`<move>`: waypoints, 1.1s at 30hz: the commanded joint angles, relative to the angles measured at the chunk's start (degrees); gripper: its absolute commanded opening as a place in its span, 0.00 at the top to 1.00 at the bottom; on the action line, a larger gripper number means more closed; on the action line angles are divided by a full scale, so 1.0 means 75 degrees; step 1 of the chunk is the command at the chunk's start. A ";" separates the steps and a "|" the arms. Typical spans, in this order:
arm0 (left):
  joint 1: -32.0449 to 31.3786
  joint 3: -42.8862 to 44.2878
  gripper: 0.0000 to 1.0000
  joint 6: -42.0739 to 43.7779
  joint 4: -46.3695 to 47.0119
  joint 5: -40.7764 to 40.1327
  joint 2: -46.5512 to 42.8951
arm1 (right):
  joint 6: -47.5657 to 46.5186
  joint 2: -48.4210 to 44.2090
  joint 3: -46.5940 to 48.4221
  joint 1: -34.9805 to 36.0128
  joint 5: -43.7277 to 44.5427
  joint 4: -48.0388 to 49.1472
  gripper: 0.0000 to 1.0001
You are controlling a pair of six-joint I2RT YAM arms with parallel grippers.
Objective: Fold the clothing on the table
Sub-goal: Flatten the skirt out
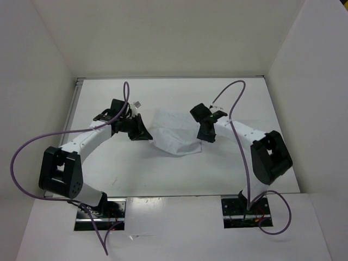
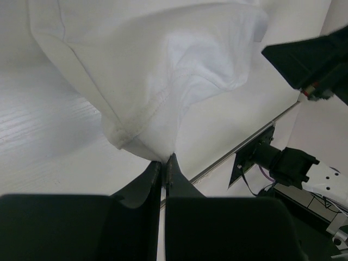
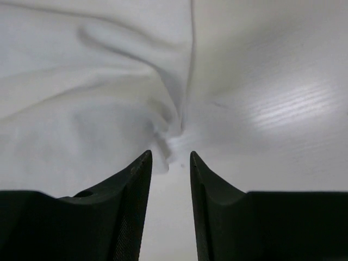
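Your left end effector [image 2: 165, 161] pinches the clothing [image 2: 163, 65] hem; your right end effector [image 3: 170, 156] stands narrowly parted at a bunched fold.

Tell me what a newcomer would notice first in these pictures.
The crumpled white clothing lies in the middle of the table, between the two arms. The left gripper is shut on its hem at the left side. The right gripper stands open at a bunched fold on the right side.
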 commanded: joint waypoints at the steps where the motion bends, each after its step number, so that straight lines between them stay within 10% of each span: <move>1: 0.0009 0.0174 1.00 0.0154 0.0049 0.0264 0.0131 | 0.0508 -0.1141 -0.0399 0.0334 0.0156 -0.0227 0.60; 9: 0.0009 0.0244 1.00 0.0224 0.0119 0.0405 0.0389 | 0.0990 -0.1765 -0.1688 0.0498 -0.1309 0.0557 0.60; 33: 0.0009 0.0244 1.00 0.0435 -0.0021 0.0405 0.0459 | 0.0615 -0.0345 -0.0974 0.0498 -0.0549 0.1214 0.61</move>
